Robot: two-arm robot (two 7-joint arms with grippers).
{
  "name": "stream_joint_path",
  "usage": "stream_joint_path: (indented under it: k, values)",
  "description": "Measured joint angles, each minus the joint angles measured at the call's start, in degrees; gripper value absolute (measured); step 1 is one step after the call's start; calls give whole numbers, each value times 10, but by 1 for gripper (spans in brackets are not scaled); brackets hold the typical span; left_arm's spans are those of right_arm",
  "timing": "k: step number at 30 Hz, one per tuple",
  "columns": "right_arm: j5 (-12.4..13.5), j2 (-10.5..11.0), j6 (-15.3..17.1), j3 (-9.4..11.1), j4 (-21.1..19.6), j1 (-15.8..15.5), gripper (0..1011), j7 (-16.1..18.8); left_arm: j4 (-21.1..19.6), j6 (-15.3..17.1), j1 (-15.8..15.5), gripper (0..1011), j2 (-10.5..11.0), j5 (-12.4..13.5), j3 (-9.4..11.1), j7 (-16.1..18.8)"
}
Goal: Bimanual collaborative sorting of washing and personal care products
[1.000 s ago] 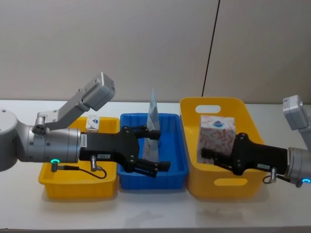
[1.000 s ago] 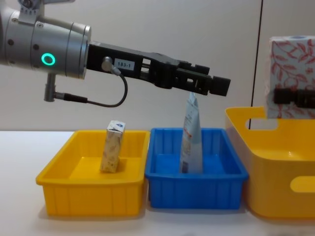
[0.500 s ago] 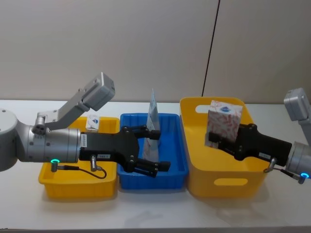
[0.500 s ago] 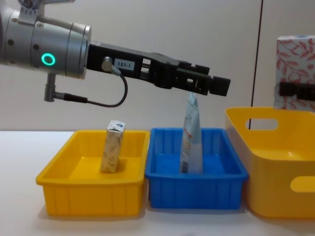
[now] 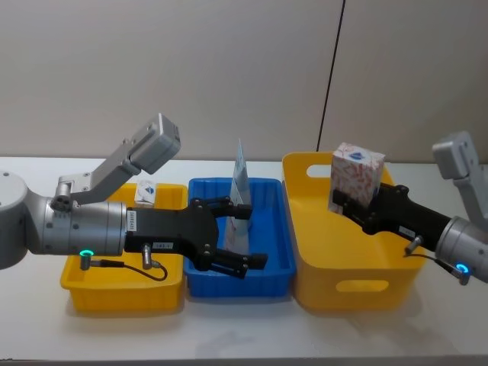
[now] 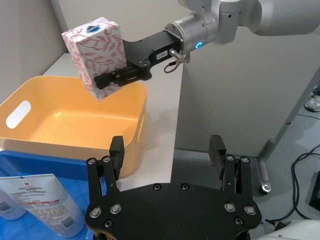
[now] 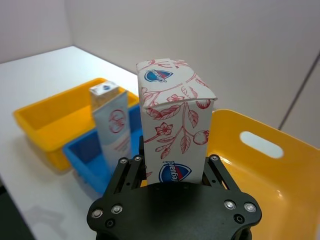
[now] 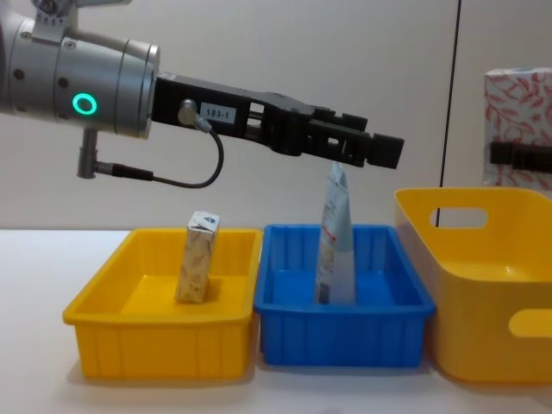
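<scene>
Carry of the white floral box [image 5: 357, 175]

Fingers of the right gripper [image 5: 345, 204] are clamping its sides, holding it above the large yellow bin [image 5: 358, 291] — a transport step, I judge. The box is standing upright: long axis near vertical, logo end up, leaning slightly. The left gripper [image 5: 239, 232] is hovering over the blue bin [image 5: 268, 280], fingers spread, beside the tube [image 5: 240, 177]. Next move is likely calling for a steady carry, then a release.

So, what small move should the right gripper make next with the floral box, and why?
Probably carry the floral box sideways toward the open left gripper, which hovers over the blue bin. The right gripper holds the box lifted clear above the large yellow bin.
</scene>
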Motion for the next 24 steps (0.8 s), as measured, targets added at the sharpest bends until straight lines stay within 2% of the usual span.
stream_joint_path:
  k: [3,6,13,19,20,24]
  values:
    - [-7,-6,7,1,-5,-2,374,-25,0,0,0,1001,0,0,0,0]
    - [-22,-17,20,2,-12,-5,374,-68,0,0,0,1001,0,0,0,0]
    - [-51,-44,40,-1,-18,-3,375,-140,0,0,0,1001,0,0,0,0]
    - [-85,-79,58,-9,-6,12,374,-211,0,0,0,1001,0,0,0,0]
    - [-93,-90,61,-12,2,19,374,-227,0,0,0,1001,0,0,0,0]
    - [-113,-114,65,-18,23,35,374,-262,0,0,0,1001,0,0,0,0]
